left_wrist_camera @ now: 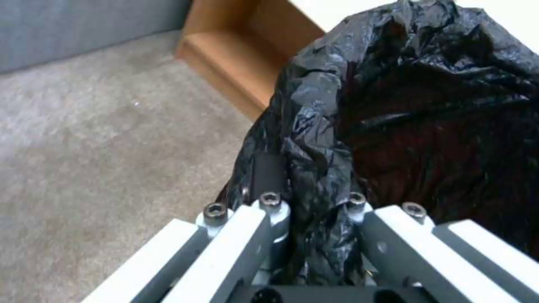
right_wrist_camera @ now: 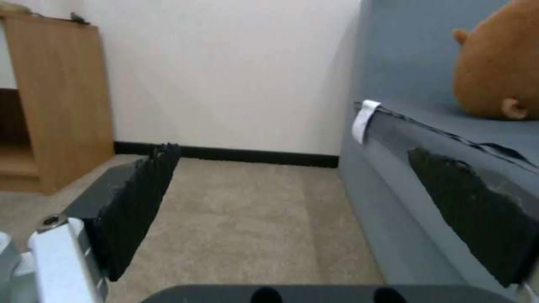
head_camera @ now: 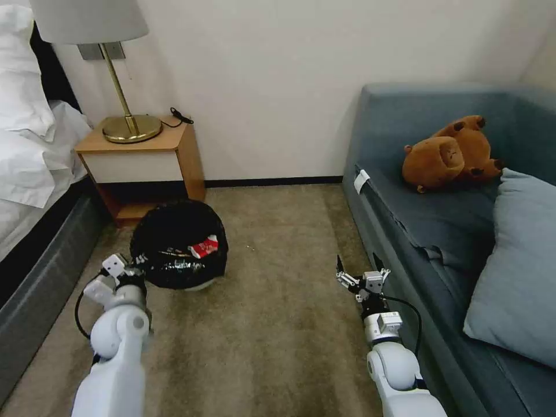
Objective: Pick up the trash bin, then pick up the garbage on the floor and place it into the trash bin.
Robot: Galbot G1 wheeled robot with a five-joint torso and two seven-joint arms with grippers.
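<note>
Held up off the carpet (head_camera: 278, 324) right in front of the nightstand's (head_camera: 145, 159) open lower shelf is the one trash bin (head_camera: 179, 246), black bag bunched all over its rim and a sliver of white showing at the bottom. Inside we can count one piece of garbage for sure, the red-and-white cup (head_camera: 204, 247); there's other glinty stuff in there, but we can't tell what it is.

Our left gripper (head_camera: 134, 272) is at the bin's near-left rim. From the left wrist view the fingers (left_wrist_camera: 264, 176) are closed down tight on a fold of the black bag (left_wrist_camera: 320, 168), so we've got the bin by its edge. That arm comes up from the bottom left, elbow bent, wrist angled in toward the bin.

Our right gripper (head_camera: 362, 272) hangs low over the carpet, just beside the front edge of the blue sofa (head_camera: 405, 231), well apart from the bin. Its two black pads (right_wrist_camera: 134, 206) are spread wide with nothing between them. Forearm is nearly straight up and down, claw pointing toward the wall.

One brown plush toy (head_camera: 449, 153) is flopped on the sofa seat, one blue cushion (head_camera: 515, 260) leans at the right end, and one brass lamp (head_camera: 124, 116) stands on the nightstand top.
</note>
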